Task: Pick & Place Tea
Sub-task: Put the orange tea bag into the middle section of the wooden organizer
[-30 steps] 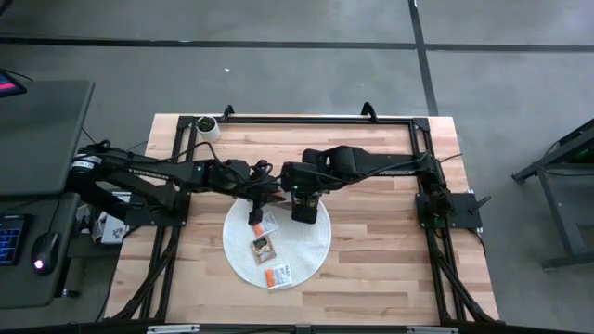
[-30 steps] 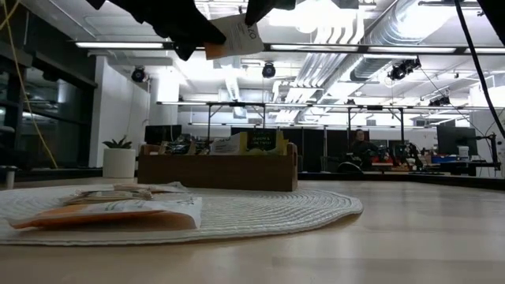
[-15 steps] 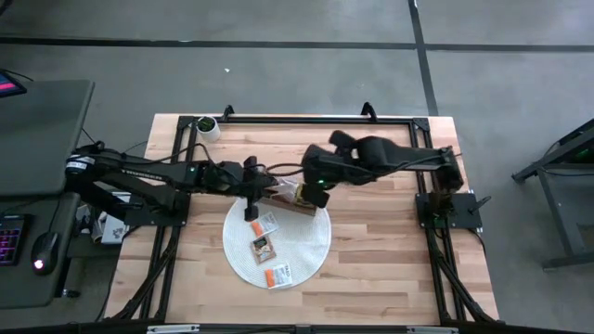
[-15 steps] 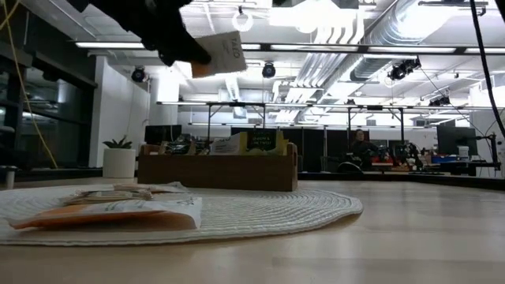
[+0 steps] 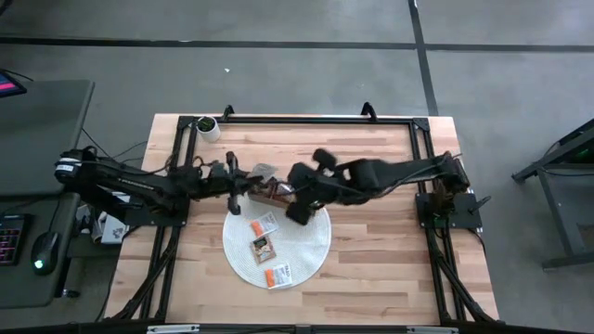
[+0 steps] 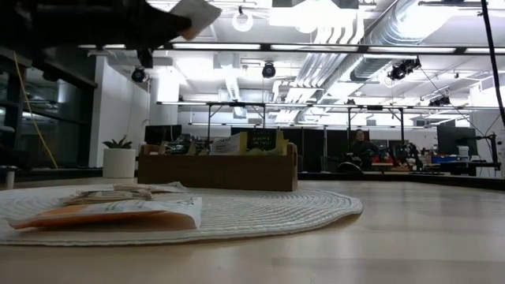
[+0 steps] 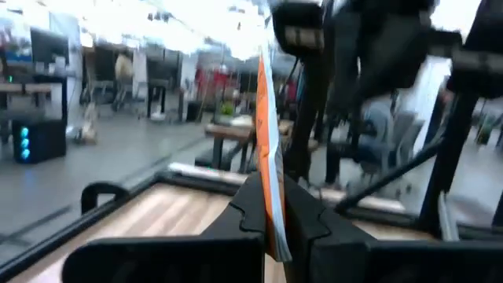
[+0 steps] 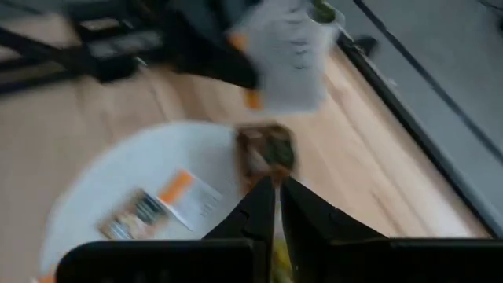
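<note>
only the left gripper pinched a tea packet above the mat.

left gripper clamped a white-and-orange packet edge-on; right gripper was closed and empty. three more packets lay on the white woven mat beside the wooden tray.

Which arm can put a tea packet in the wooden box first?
Probably left. The left gripper clamps an orange-and-white flat paper tea packet and hovers right beside the brown wooden tray. The right gripper hangs by the tray's other side, but it holds nothing.
</note>
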Available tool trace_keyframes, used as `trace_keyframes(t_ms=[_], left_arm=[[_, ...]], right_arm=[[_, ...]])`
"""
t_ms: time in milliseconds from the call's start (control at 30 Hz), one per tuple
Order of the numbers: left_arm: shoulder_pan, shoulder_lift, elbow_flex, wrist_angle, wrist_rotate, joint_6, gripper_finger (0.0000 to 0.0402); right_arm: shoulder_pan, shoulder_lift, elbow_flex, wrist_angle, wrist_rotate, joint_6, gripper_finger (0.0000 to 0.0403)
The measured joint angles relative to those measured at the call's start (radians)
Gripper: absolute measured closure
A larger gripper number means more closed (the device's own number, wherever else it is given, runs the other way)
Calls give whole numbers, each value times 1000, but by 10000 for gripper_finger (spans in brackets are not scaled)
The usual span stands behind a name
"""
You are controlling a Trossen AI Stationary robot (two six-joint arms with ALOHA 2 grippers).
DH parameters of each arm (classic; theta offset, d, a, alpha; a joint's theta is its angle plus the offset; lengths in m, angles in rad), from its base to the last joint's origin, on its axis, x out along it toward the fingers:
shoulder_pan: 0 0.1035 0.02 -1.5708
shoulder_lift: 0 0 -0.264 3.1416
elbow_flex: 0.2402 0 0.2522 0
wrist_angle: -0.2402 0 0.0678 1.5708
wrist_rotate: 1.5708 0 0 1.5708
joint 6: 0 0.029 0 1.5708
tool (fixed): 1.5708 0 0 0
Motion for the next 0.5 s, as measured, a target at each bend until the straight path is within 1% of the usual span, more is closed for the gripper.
trace_keyframes(t_ms=[100,167,267,367,500], left_arm=[[0,3,-39,171,15,0,401],[0,3,-48,188,18,10,402],[0,4,-50,201,64,38,402],[0,1,-48,236,106,54,401],[0,2,-48,248,121,55,401]], right_arm=[[-3,1,-89,215,-34,-39,374],[-7,1,-128,347,-52,-70,366],[-12,1,-152,472,-47,-114,349],[-22,-11,-154,530,-44,-159,328],[-42,-34,-153,564,-43,-173,295]])
